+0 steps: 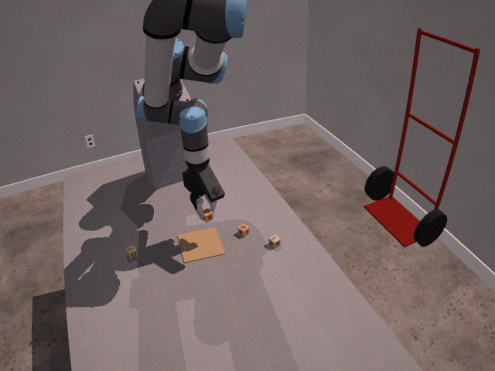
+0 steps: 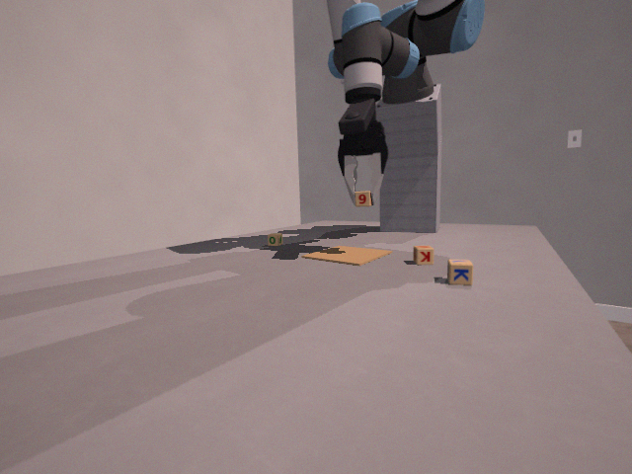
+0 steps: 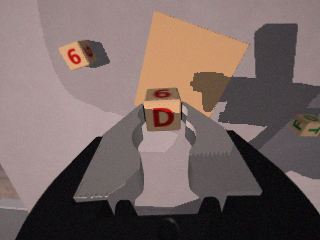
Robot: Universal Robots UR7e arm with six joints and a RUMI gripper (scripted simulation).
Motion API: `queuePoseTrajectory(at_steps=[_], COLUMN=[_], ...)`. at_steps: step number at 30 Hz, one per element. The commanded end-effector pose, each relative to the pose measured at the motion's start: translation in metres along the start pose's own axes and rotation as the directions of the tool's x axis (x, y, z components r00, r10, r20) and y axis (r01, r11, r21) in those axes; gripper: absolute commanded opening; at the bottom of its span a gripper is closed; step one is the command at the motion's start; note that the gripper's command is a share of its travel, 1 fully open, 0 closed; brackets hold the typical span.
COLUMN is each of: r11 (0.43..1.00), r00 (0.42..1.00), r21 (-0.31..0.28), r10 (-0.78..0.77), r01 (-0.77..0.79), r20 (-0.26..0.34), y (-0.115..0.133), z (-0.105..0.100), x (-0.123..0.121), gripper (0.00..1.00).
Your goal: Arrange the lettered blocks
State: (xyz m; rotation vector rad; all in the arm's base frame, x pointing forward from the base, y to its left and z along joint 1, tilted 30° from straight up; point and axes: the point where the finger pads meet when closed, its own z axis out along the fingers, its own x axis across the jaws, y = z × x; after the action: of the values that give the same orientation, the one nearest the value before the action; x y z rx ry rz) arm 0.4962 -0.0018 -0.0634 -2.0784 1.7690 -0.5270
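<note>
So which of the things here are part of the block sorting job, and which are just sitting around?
Part of the job:
- tan mat
- red-lettered block held in the gripper
- green-lettered block
- block with a red 6 on top
- blue-lettered block

Just lying about:
- red hand truck
- wall outlet

The grey table (image 1: 319, 303) carries a tan mat (image 1: 201, 244), three blocks — green-lettered (image 1: 132, 252), red-marked (image 1: 243, 229), blue-lettered (image 1: 274, 241) — and the arm's pedestal (image 1: 158, 151).
</note>
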Motion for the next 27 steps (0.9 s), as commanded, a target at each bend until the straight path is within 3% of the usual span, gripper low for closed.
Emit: queuePoseTrajectory(at_steps=[1,13,27], r11=[0.991,0.969,0.965], r00=[0.991,0.969,0.965], r21=[0.004,0.006,0.005], r10=[0.135,0.248,0.262], r01=[-0.135,-0.248,-0.262], r20=[-0.014,-0.013,-0.012], y=[-0.0059,-0.0077,-0.0070], z=[-0.0009,-0.0010,-0.0010], x=[-0.0027,-0.0073,-0.0076], gripper=[0.09,0.09,0.09])
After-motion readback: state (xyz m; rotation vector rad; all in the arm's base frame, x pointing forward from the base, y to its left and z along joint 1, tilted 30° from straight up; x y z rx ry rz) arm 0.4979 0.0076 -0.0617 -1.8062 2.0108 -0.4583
